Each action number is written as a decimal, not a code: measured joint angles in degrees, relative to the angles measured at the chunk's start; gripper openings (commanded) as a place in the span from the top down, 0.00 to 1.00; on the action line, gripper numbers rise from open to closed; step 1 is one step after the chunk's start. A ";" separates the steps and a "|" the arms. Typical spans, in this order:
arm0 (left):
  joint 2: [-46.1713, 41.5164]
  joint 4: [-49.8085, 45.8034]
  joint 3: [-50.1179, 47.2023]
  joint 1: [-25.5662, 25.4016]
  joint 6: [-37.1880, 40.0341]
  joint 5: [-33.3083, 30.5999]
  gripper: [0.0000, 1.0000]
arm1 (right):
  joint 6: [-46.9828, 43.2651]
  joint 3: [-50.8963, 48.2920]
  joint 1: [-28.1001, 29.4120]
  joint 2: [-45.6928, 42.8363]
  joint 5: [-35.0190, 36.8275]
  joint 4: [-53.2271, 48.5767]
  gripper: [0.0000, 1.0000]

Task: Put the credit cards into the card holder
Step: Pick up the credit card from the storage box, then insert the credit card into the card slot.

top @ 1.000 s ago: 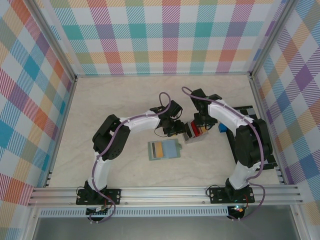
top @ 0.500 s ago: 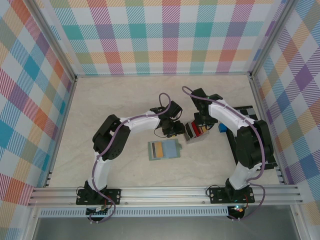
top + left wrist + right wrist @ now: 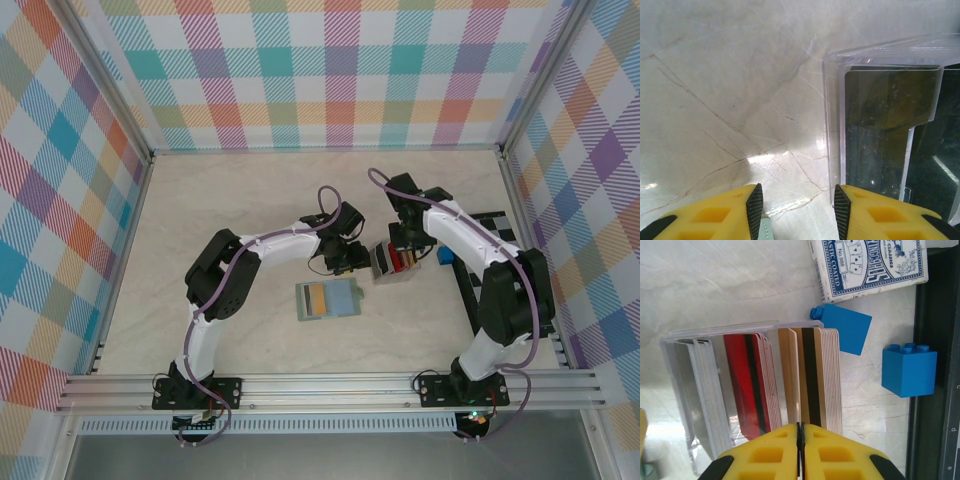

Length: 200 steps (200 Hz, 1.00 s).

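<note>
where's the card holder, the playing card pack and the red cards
card holder (image 3: 343, 298): top external view, on its pale blue-grey inside
playing card pack (image 3: 870, 262): right wrist view, middle of its printed face
red cards (image 3: 736, 380): right wrist view, red face of the front card

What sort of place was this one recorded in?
Most likely a purpose-built robot test cell: plaid walls box in a marble-look table, an aluminium rail runs along its near edge, and the left arm and right arm are bolted there.
</note>
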 measured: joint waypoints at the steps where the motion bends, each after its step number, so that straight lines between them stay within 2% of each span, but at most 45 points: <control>1: 0.00 0.00 0.00 0.00 0.00 0.00 0.56 | 0.00 0.00 0.00 -0.07 -0.07 0.00 0.91; 55: -2.38 0.28 -2.75 0.00 0.09 -1.29 0.54 | 1.01 0.11 0.00 -1.40 -3.85 -0.20 0.96; 98: -14.05 4.46 -10.49 1.40 -0.35 -0.72 0.47 | 3.72 0.11 -0.31 -10.08 -8.87 -0.04 0.97; 143: -25.22 18.45 -21.77 7.72 -4.96 6.27 0.42 | 10.05 -4.42 -0.31 -20.72 -20.65 5.92 0.97; 165: -26.47 25.20 -25.90 9.73 -8.13 10.47 0.40 | 13.51 -8.11 -0.33 -23.19 -26.91 10.32 0.96; 200: -26.62 34.32 -28.48 9.99 -12.07 17.05 0.40 | 18.10 -10.75 -0.31 -23.43 -35.82 16.22 0.96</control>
